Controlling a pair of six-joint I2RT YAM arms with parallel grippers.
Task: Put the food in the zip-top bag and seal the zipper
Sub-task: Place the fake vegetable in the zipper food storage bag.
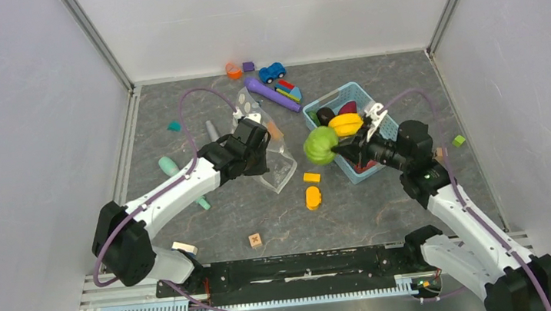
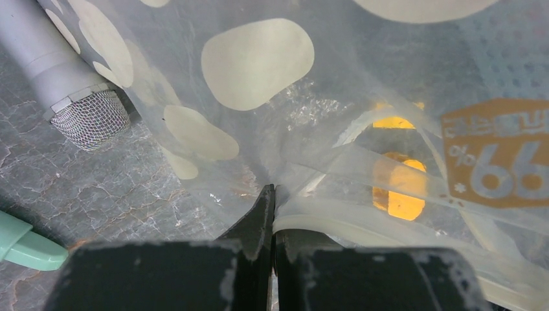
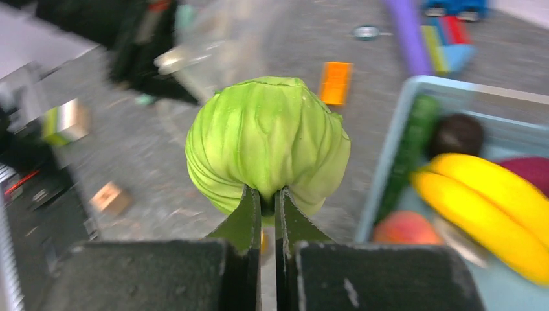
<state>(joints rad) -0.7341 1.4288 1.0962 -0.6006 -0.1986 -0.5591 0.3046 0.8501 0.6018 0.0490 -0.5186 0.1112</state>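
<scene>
Right gripper (image 3: 265, 194) has its fingers pinched tight into the base of the green cabbage (image 3: 267, 139), a firm clamp with the leafy dome pointing away from the wrist. The cabbage is up in the air, clear of the table (image 1: 386, 206), just off the left corner of the light blue basket (image 1: 339, 89) and between it and the zip-top bag (image 1: 280, 169). Over on the other side, the left gripper (image 2: 272, 194) is closed too, fingers together on the bag's mouth edge, right where the thick whitish zipper (image 2: 336, 223) runs off to the right in the wrist view; the polka-dot film spreads out beyond the fingertips. The rest of the food sits in the basket: the banana bunch (image 1: 346, 124) on top, close to the cabbage, a dark purple piece (image 1: 347, 108) behind it, a peach (image 3: 404, 227) low down beside the bananas. On the table between bag and basket lie two orange blocks (image 1: 313, 197), showing through the clear plastic from the left wrist. A grey microphone toy (image 2: 71, 84) lies beside the bag, its handle behind the film, and the blue toy car (image 1: 272, 72) sits far back by the wall
</scene>
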